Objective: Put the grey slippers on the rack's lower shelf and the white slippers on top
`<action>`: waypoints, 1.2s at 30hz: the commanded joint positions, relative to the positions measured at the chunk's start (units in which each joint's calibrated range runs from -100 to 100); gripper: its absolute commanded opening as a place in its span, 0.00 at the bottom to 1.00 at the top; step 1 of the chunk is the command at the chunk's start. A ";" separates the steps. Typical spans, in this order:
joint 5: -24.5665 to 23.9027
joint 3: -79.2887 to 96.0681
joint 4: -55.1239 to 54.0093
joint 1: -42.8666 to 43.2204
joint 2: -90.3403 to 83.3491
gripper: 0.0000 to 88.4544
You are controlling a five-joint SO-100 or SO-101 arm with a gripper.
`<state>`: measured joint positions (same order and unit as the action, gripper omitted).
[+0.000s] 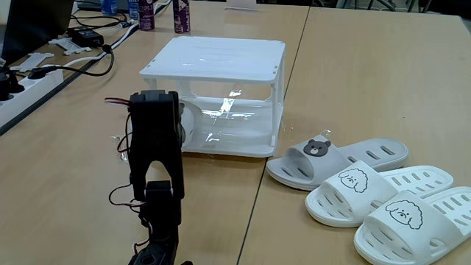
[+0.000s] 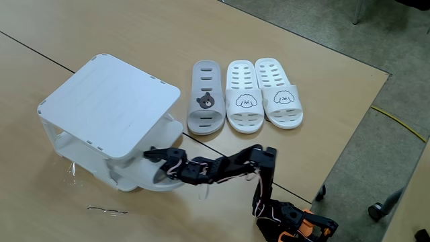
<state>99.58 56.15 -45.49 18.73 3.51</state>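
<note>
One fixed view looks along the wooden table (image 1: 353, 88) from behind the arm; the arm's black body hides the pincer there. This view shows the cables (image 1: 88, 51), the power strip (image 1: 22, 85) and the bottles (image 1: 165, 15) beyond the rack (image 1: 221, 62).

The other fixed view looks down from above. It shows the pincer (image 2: 158, 161) at the open front of the rack (image 2: 101, 101), reaching in under the top (image 2: 111, 107). A grey slipper (image 2: 151, 178) lies half inside the lower shelf (image 1: 235, 129), touching the pincer. The jaws are at the slipper's edge; whether they clamp it cannot be told.

The second grey slipper (image 2: 206, 97) lies on the table beside the rack, well apart from the pincer. The two white slippers (image 2: 262, 94) lie just beside it, in a row. In the low view the same three slippers lie right of the rack, with the grey slipper (image 1: 331, 158) nearest to it.
</note>
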 commanded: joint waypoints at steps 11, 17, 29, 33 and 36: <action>0.42 -51.33 -1.53 -3.27 32.72 0.01; 0.42 -66.03 -1.44 -2.77 42.90 0.01; 0.42 -62.42 -1.44 -1.87 43.07 0.32; 0.42 -47.81 -1.53 -2.20 34.32 0.32; 0.42 -40.32 -1.70 -2.44 28.09 0.32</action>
<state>99.58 9.61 -46.18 16.78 43.67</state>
